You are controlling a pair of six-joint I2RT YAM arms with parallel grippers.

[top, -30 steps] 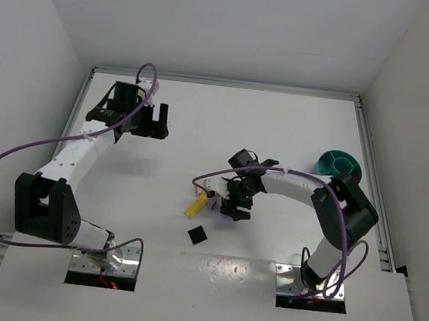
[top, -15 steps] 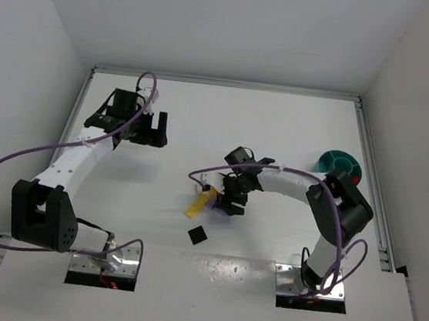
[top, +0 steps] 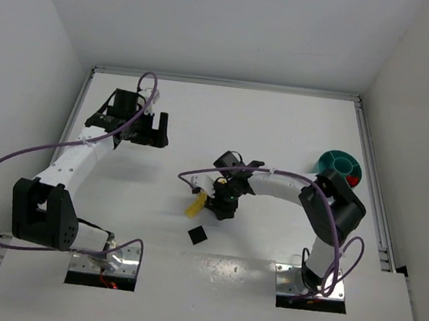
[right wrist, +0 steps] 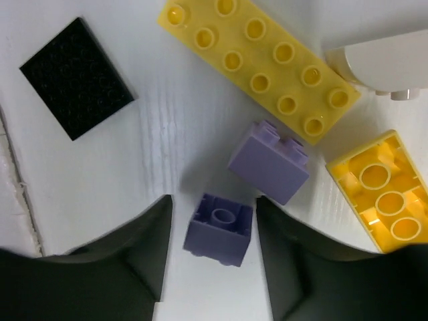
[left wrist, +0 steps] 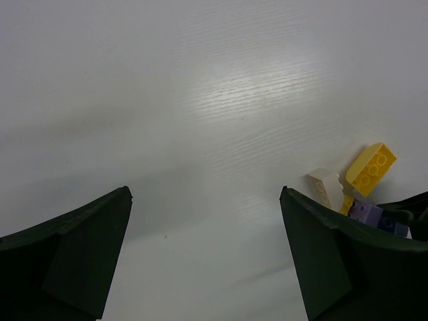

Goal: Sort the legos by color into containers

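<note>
Purple legos (right wrist: 269,162) x2, yel. legos (right wrist: 259,63) x2

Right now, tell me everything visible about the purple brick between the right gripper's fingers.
The purple brick is small, squarish, pale-purple plastic, lying upside down on the white table, its hollow underside and central tube showing. It sits between the open fingers of the right gripper, neither visibly pressing it. A second purple brick lies close by.

Surroundings: white table (top: 281,122), plain white walls (top: 39,71).
Metal rail (top: 372,186) runs along the table edge at 3 o'clock. One metal plate (top: 130,253) sits at 7 o'clock, a second plate (top: 287,275) at 5 o'clock.
</note>
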